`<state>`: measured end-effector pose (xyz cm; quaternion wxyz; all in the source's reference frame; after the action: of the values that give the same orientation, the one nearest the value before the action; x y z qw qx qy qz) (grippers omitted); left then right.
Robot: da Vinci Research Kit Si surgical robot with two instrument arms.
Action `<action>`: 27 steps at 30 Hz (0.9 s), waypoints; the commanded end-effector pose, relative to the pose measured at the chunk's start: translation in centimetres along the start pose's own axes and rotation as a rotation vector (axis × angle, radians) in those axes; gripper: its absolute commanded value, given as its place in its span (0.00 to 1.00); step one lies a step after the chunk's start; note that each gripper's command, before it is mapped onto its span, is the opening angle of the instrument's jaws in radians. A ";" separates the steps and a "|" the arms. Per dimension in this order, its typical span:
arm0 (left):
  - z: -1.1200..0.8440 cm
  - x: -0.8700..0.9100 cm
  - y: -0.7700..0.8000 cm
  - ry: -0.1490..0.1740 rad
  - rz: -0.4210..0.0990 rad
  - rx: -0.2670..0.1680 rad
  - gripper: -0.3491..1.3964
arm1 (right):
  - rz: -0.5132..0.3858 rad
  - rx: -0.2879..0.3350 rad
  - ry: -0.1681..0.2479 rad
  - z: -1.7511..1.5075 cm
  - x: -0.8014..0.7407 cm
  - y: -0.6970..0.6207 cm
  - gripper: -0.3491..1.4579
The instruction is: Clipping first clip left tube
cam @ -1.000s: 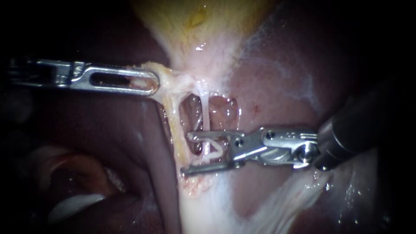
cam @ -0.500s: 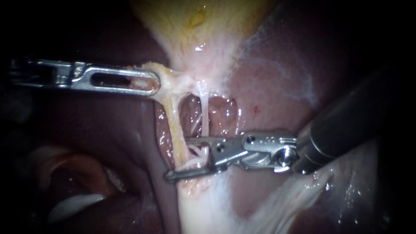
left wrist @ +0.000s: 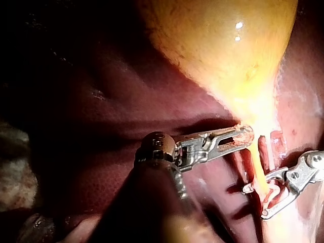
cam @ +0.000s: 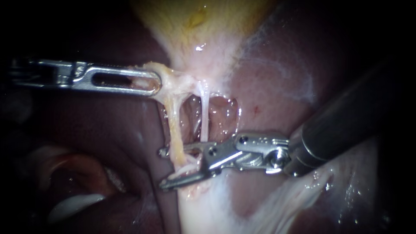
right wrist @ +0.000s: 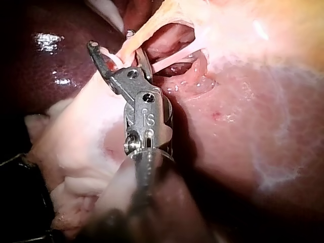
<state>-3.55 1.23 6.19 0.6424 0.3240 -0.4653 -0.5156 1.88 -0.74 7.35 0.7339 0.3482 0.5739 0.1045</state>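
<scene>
Since a second before, my right instrument [cam: 164, 169] had slid left across the tissue, so its jaws now reached past the thin white right tube [cam: 203, 119] to the left tube [cam: 174, 125]. Nearest, those jaws stood open, pointing left, with the left tube lying in the gap between them. One jaw passed behind the tube and was partly hidden. Pale strands sat between the jaws; whether any of that was a clip could not be made out. The left tube, yellowish, ran lengthwise from near to far, its near end lost in pale tissue. Farther on, my left instrument [cam: 155, 84] pointed right, jaws clamped on the narrow end of the gallbladder [cam: 195, 21]. Dark liver [cam: 277, 86] lay around, and the left shaft faded into shadow.
</scene>
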 end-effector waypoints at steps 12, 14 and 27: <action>0.03 0.00 0.00 0.001 0.000 0.001 0.00 | 0.018 0.017 0.000 0.13 0.06 0.09 0.41; 0.04 0.00 0.00 0.002 -0.001 0.003 0.00 | 0.024 0.017 0.000 0.13 0.06 0.09 0.41; 0.04 0.00 0.00 0.002 0.000 0.003 0.00 | 0.104 -0.006 -0.163 -0.11 0.17 0.05 0.00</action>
<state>-3.58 1.23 6.20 0.6423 0.3257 -0.4653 -0.5146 1.84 -0.54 7.23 0.7777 0.3843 0.4842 0.1137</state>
